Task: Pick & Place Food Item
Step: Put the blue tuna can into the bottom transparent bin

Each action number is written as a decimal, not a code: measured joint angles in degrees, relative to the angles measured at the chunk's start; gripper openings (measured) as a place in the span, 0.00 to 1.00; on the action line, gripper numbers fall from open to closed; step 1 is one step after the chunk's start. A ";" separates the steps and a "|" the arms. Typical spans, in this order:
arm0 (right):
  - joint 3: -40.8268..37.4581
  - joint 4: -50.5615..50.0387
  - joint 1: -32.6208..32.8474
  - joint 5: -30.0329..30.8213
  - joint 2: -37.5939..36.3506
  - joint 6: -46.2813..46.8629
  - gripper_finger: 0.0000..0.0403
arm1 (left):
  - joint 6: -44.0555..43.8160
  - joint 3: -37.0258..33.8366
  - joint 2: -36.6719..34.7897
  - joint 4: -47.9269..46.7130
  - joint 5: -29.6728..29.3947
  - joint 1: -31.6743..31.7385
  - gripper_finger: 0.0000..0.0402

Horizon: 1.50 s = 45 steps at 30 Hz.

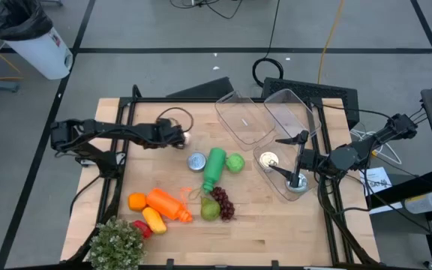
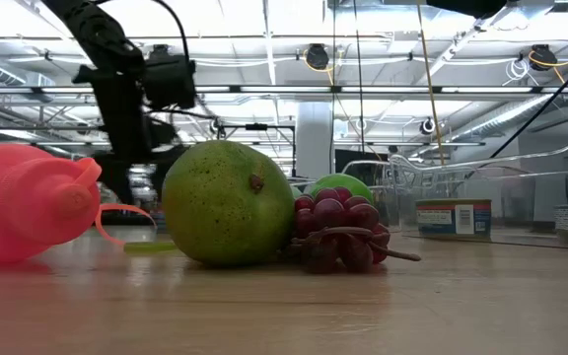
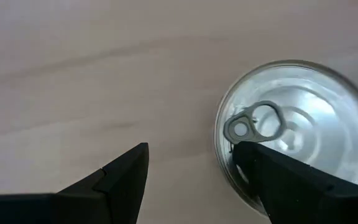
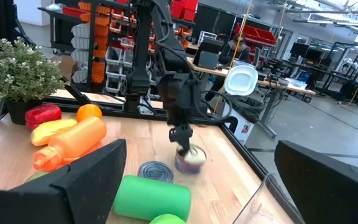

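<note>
Wooden table [image 1: 276, 225]: fills the centre of the high view and carries everything.
Clear tubs [image 1: 242, 120]: open-topped, at the table's upper right, probably the drop-off. Two stored tins [image 1: 267, 159] already sit in the right-hand one.
Right gripper [image 1: 298, 154]: hangs over that right-hand tub with its fingers spread wide and nothing held, apparently waiting.
Left gripper [image 1: 184, 137]: left of centre in the high view and pointing down. Its fingers are apart and empty, which looks like the stance for a grab from above.
Food pile [image 1: 201, 199]: lower centre, well apart from both grippers.
Target can [image 3: 291, 118]: upright on the wood beneath the left gripper. In the left wrist view it lies right of centre, with its rim passing under one finger. The gap between the fingers is mostly over bare wood, so a sideways shift seems needed before closing.
Pull tab [image 3: 253, 124]: lies flat on the lid, just beside that finger's tip.
</note>
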 joint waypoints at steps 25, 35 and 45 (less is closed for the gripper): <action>0.00 0.00 0.00 0.00 -0.02 0.00 0.98 | 11.53 -0.11 0.09 14.63 9.18 2.67 0.68; 0.00 0.00 0.00 0.00 -0.02 0.00 0.98 | 12.00 -0.02 -0.02 18.17 8.47 2.63 0.68; 0.00 0.00 0.00 0.00 -0.02 0.00 0.98 | 13.58 0.02 0.47 21.66 10.46 1.80 0.68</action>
